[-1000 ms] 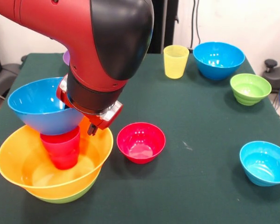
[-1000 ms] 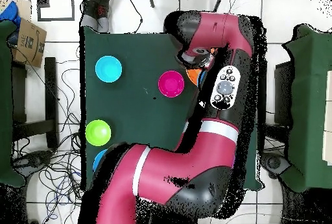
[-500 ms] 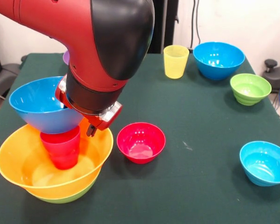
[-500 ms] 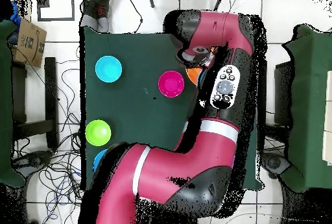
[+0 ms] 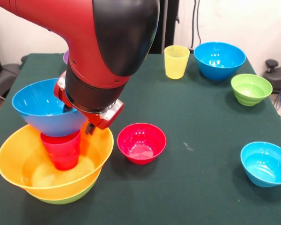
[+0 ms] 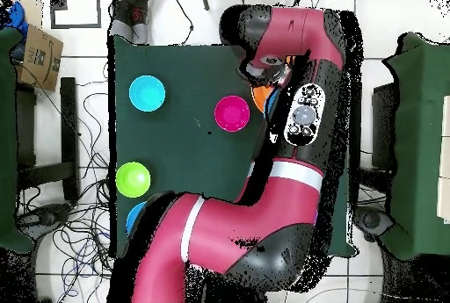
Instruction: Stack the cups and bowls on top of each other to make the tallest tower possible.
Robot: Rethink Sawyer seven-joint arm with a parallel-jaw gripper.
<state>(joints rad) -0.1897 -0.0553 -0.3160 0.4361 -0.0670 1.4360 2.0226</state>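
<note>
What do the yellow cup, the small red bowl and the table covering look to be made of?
Yellow cup: probably thin plastic, translucent, since the far wall glows through it. Small red bowl: likely hard moulded plastic, glossy, with bright highlights inside. Table covering: seems a dark green cloth or felt, matte, with no reflections and faint specks of lint.
</note>
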